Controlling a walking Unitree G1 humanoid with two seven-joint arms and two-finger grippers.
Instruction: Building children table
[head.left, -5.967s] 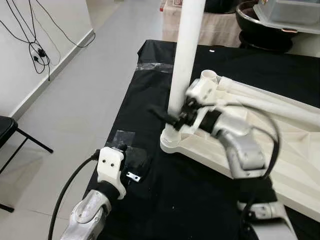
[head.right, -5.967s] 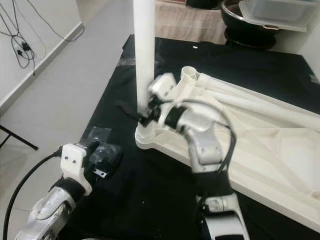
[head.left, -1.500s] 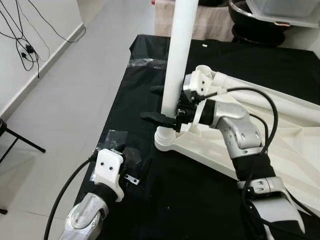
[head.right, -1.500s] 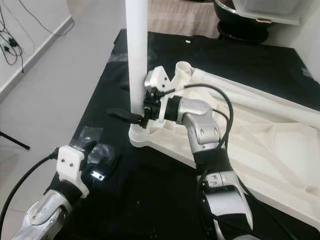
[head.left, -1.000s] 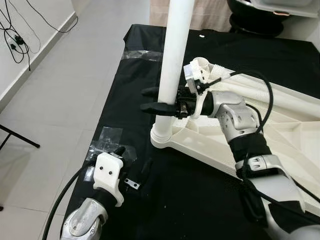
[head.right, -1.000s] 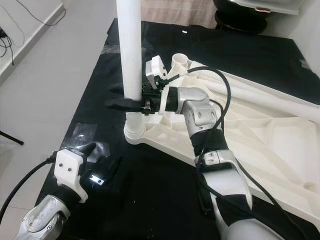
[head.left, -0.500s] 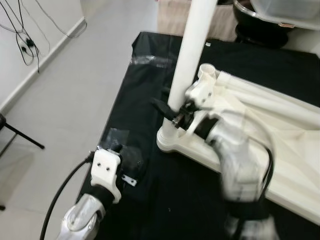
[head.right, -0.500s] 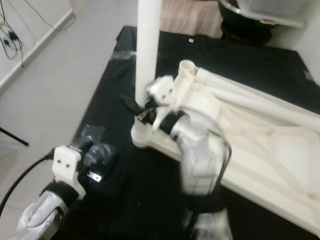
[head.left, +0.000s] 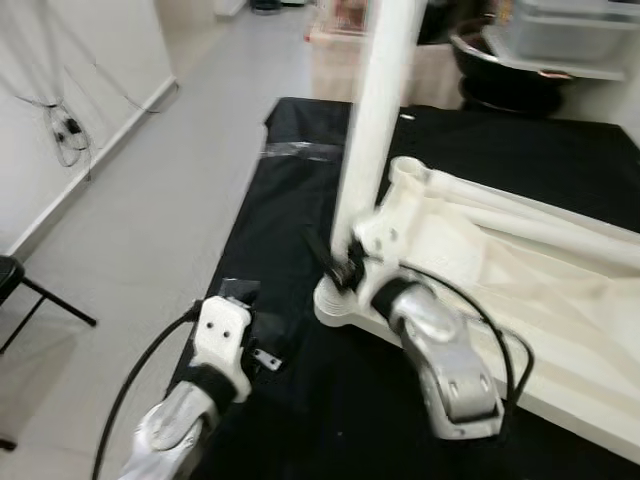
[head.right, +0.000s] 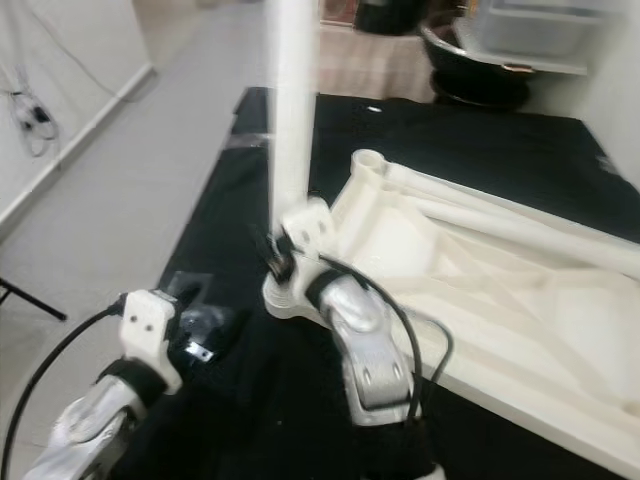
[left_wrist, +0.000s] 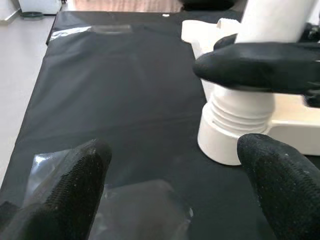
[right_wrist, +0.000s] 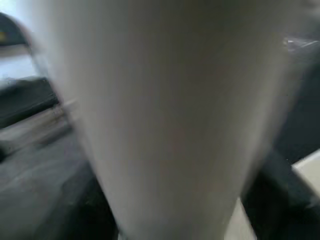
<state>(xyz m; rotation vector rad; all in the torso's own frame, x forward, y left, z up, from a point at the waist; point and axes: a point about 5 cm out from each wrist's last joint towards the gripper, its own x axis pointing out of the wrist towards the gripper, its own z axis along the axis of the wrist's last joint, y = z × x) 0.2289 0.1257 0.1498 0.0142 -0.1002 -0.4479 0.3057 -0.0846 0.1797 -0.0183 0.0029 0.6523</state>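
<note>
In the left eye view, a white table leg (head.left: 372, 140) stands upright in a corner socket (head.left: 345, 300) of the upturned white tabletop (head.left: 520, 290), which lies on a black-covered surface (head.left: 290, 200). The right gripper (head.left: 338, 262) sits against the leg just above the socket; motion blur hides whether its fingers pinch the leg. The left gripper (head.left: 250, 325) hovers near clear plastic bags (head.left: 245, 295) at the surface's edge.

In the left wrist view, the left gripper's fingers (left_wrist: 70, 180) are spread wide apart with nothing between them; ahead, a black finger of the right gripper lies against the leg above the ribbed socket (left_wrist: 235, 122).

In the right wrist view, the leg (right_wrist: 165, 120) looms close and blurred.
</note>
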